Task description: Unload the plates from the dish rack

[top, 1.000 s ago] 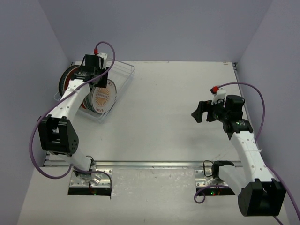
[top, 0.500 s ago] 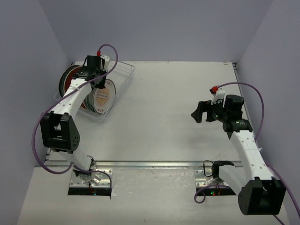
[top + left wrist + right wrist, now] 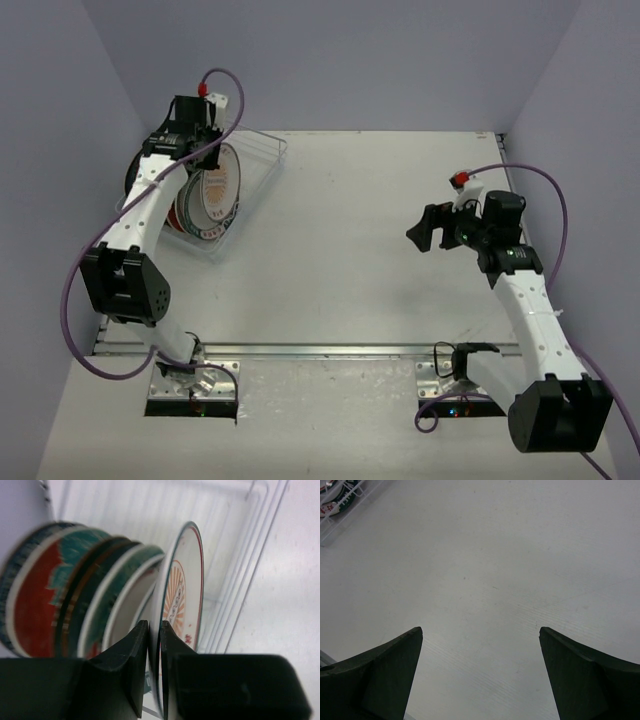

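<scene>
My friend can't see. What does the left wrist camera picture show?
The left gripper pinches the rim of a white plate with an orange sunburst, lifting it out of the clear dish rack. To its left, other plates, red, teal and dark, stand on edge in a row.

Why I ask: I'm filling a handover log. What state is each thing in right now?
dish rack: loaded with plates standing in a row.
white plate: upright, being lifted out of the row, rim pinched.
other plates: on edge behind it, untouched.
left claw: shut on the white plate.
right claw: open, holding nothing.
</scene>
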Robot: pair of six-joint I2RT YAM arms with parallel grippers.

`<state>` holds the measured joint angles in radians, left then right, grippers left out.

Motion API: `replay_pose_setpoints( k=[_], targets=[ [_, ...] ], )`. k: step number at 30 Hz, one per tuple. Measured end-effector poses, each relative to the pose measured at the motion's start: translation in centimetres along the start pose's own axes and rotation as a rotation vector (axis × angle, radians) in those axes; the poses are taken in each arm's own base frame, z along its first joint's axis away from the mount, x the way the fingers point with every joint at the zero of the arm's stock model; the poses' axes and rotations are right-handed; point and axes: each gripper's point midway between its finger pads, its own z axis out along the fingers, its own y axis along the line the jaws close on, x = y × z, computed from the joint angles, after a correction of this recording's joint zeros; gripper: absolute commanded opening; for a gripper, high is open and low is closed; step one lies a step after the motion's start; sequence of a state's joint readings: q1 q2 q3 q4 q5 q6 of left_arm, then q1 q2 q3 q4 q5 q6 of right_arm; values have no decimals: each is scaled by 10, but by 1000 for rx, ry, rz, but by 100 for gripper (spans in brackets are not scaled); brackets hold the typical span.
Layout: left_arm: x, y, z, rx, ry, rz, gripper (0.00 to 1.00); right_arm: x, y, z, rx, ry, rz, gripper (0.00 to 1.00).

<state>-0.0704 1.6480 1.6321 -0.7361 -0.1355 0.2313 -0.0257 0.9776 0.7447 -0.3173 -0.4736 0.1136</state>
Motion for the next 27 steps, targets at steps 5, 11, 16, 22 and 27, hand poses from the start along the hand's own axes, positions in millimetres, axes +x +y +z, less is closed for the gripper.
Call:
replay_pose_setpoints(
  k=[5,11,16,22,27],
  targets=[
    [-80,15,-60,-2,-250,-56,0,-18,2,0,-8,-36,8,99],
    [-123,-4,-151,172,-502,-60,0,-50,10,3,-53,-87,61,99],
    [-113,-56,-189,469,-564,-43,0,-70,24,14,-157,-106,170,97],
    [-54,-122,-158,778,-367,-44,0,-82,58,25,-344,-82,308,94],
    [-16,-143,-142,867,-233,-60,0,-85,108,27,-491,-50,259,91]
  ],
)
